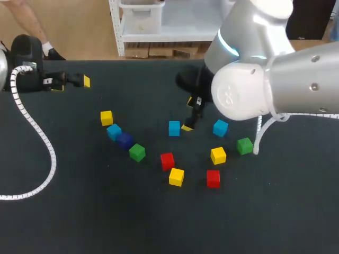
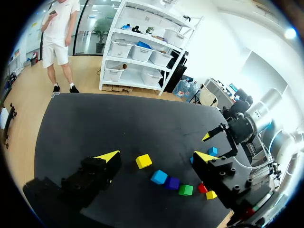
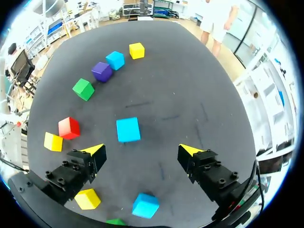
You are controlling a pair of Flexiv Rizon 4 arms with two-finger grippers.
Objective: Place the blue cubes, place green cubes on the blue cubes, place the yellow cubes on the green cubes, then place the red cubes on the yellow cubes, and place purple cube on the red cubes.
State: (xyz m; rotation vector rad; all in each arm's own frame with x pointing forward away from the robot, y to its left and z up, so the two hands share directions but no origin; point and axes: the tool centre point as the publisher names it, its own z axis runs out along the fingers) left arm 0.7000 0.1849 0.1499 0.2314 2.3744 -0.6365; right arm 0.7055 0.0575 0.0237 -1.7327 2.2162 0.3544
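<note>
Status: 0 stacks started. All 11 cubes lie singly on the black table top (image 1: 63,211), none on top of another. You have 3 light-blue, 2 green, 3 yellow, 2 red and 1 purple.

Right gripper (image 3: 142,151): spread wide, holding nothing. It hangs over the middle light-blue cube (image 3: 128,129), which sits just ahead of it, in line with the gap between its fingers. My read is that this is the first pick.

Left gripper (image 2: 157,156): also spread wide and empty, near the table's far left corner, well apart from every cube.

Other blues: the second light-blue cube (image 1: 220,127) is near the right gripper, on the right arm's side. The third light-blue cube (image 1: 114,131) sits in the left row, against or just beside the dark purple cube (image 1: 125,140).

Left to do: all 5 layers, starting with the blue base.

Around: the left row runs from a yellow cube (image 1: 106,117) through blue and purple to a green cube (image 1: 137,152). A red cube (image 1: 167,161) and another yellow cube (image 1: 176,177) lie nearer you than the middle blue.

Obstacles: nothing crowds the middle blue. The third blue is tight against purple, so expect a nudge there.
</note>
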